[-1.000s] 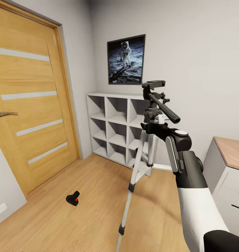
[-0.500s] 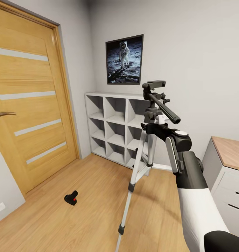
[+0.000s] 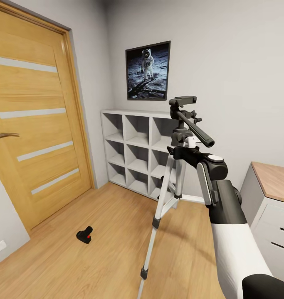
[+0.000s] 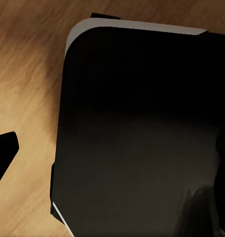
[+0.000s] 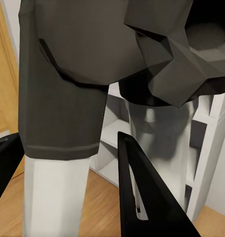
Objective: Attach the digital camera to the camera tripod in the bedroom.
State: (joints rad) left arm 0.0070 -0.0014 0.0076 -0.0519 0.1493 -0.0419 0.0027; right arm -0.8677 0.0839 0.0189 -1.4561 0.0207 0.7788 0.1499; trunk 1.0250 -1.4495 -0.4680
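The camera tripod [image 3: 160,211] stands on the bedroom's wood floor in front of the shelving, with silver legs, a black head and a long pan handle. My right gripper [image 3: 175,150] reaches it just under the head. In the right wrist view the gripper [image 5: 67,139] has one black finger on each side of the top of a silver leg [image 5: 55,197], shut on it. The digital camera [image 3: 85,235], black with a red dot, lies on the floor to the tripod's left, near the door. In the left wrist view one black fingertip [image 4: 4,149] shows over the floor.
An oak door [image 3: 33,124] fills the left wall. White cube shelving [image 3: 133,145] stands behind the tripod under a moon poster [image 3: 148,70]. A grey drawer cabinet [image 3: 268,216] with a wood top stands at the right. A dark robot part [image 4: 142,128] sits close before the left wrist.
Between one second and half a second ago the view turned slightly, sliding the room left, while the tripod and right arm kept their place in the picture. Since then nothing has moved.
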